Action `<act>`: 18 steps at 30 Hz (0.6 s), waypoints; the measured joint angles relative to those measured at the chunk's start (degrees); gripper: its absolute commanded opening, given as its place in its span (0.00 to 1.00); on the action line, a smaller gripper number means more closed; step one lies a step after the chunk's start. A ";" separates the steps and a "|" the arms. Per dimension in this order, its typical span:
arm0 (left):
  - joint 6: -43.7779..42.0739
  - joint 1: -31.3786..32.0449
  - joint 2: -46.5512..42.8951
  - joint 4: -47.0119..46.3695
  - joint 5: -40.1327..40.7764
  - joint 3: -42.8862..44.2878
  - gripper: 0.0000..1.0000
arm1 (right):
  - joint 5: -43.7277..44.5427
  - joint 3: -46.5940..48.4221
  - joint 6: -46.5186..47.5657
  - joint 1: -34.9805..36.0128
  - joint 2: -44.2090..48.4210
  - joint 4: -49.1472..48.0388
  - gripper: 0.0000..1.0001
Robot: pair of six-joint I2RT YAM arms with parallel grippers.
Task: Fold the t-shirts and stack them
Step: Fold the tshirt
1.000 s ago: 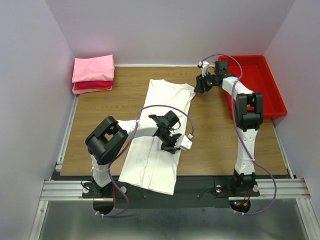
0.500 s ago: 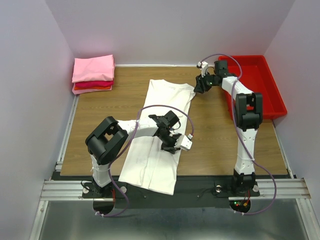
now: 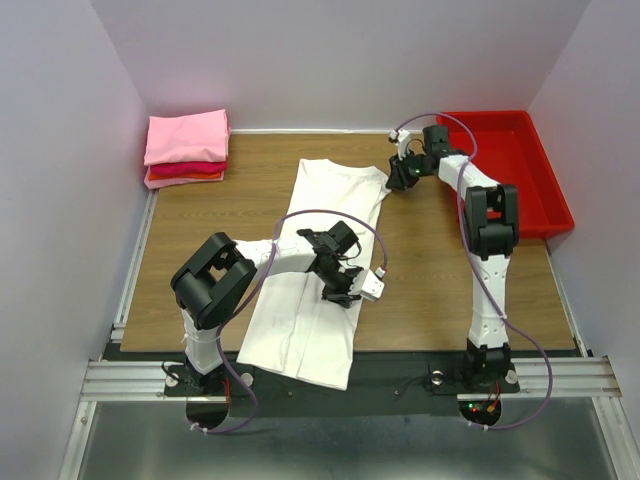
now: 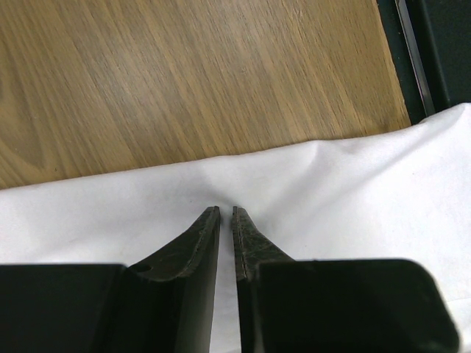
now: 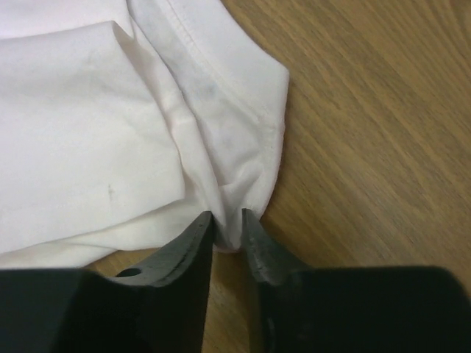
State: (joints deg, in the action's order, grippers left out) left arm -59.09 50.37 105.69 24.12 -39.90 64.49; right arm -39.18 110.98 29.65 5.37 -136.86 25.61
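Observation:
A white t-shirt (image 3: 335, 195) lies folded into a long strip down the table's middle, its near end hanging over the front edge. My left gripper (image 3: 345, 297) sits low on the strip's right edge. In the left wrist view its jaws (image 4: 226, 209) are pressed nearly together on the white cloth (image 4: 353, 191), which puckers at the tips. My right gripper (image 3: 397, 180) is at the shirt's far right corner. In the right wrist view that gripper (image 5: 227, 217) pinches a bunched fold of the hemmed corner (image 5: 250, 132). Folded pink and red t-shirts (image 3: 186, 148) are stacked at the far left.
A rigid red tray (image 3: 520, 150) stands at the far right, just behind the right arm. Bare wood (image 3: 430, 270) lies between the shirt and the right arm's base. Metal rails run along the near edge (image 3: 350, 375), and walls close in on three sides.
The right gripper's jaws have drawn together onto the shirt's far corner, and that wrist has come down slightly. The left arm and shirt have not moved.

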 measured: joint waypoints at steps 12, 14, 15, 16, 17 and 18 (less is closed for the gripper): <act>0.20 -0.24 0.46 -0.07 -1.16 0.00 0.09 | 0.02 6.01 -1.22 0.28 -0.90 1.90 0.01; 0.20 -0.26 0.55 -0.07 -1.40 0.02 0.09 | 0.02 8.00 -1.57 0.46 -1.62 2.08 0.01; 0.20 -0.28 0.59 -0.07 -1.53 0.02 0.09 | 0.04 8.68 -1.64 0.63 -1.99 2.19 0.01; 0.20 -0.31 0.63 -0.07 -1.60 0.04 0.09 | 0.04 9.49 -1.66 0.79 -2.40 2.27 0.01; 0.20 -0.35 0.63 -0.04 -1.68 0.04 0.09 | 0.17 9.81 -1.66 0.96 -2.69 2.27 0.01; 0.20 -0.37 0.68 -0.04 -1.77 0.04 0.09 | 0.35 10.01 -1.62 1.11 -2.99 2.29 0.01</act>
State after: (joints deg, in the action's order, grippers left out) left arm -58.89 50.00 106.37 24.08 -41.67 64.53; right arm -38.83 120.99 28.03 6.48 -139.85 27.90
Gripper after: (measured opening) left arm 0.102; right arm 0.019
